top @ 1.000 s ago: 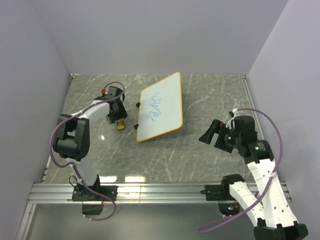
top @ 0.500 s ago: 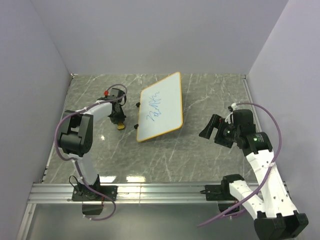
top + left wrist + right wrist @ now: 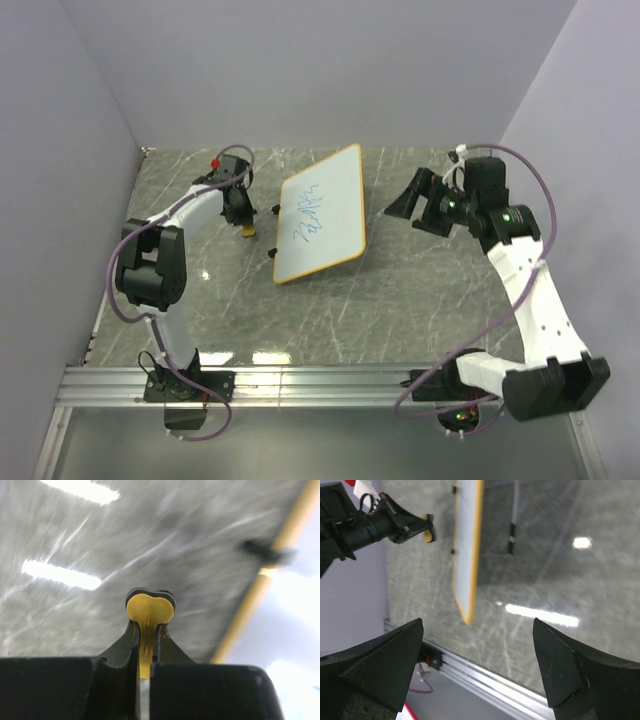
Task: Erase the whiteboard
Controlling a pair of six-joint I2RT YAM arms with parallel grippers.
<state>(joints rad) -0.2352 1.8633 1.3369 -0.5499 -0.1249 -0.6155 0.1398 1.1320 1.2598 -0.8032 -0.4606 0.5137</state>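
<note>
The left arm (image 3: 158, 268), folded at the elbow on the left of the whiteboard (image 3: 340, 190), reaches its forearm toward the board's clip edge. There the left gripper (image 3: 241, 218) points down, just beside that edge, with its jaws pinched tight on a yellow-and-black eraser block (image 3: 150, 609). The right arm (image 3: 528, 290) stretches up the right side of the whiteboard with its wrist turned toward the board. The right gripper (image 3: 408, 198) is raised well apart from the board's right edge, its two fingers (image 3: 385, 665) spread wide and holding nothing.
</note>
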